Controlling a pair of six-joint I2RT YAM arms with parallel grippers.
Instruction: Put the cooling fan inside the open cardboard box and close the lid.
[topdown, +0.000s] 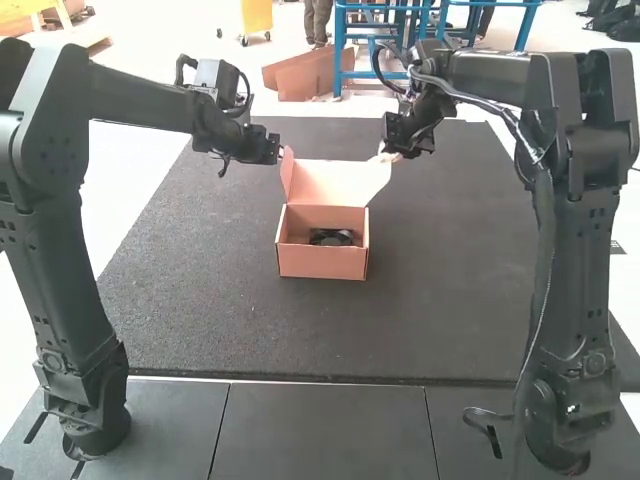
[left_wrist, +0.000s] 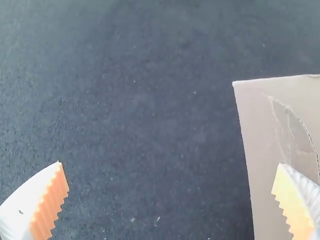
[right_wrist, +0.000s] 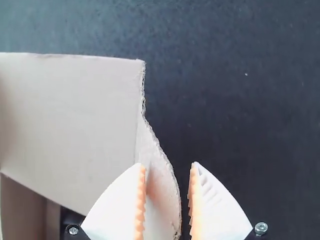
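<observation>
Dark, grainy matting (topdown: 200, 270) covers the surface. Near its middle sits the cardboard box (topdown: 322, 258), small, plain and light brown. Its lid (topdown: 335, 182) stands upright from the far wall, paler on its inner face. The cooling fan (topdown: 330, 238) lies flat on the floor of the box, a black square frame with a round hub; its blades are too small to make out.

The left tool (topdown: 275, 148) hangs just beside the lid's upper left corner with its ribbed white fingers spread wide and nothing between them. In the left wrist view, one orange pad (left_wrist: 287, 200) overlaps the cardboard's edge.

The right tool (right_wrist: 166, 200) sits at the lid's upper right corner, fingers only narrowly apart and straddling the curved side flap (right_wrist: 159, 165). One pad lies against the cardboard, and a sliver of mat shows between the flap and the other pad.
</observation>
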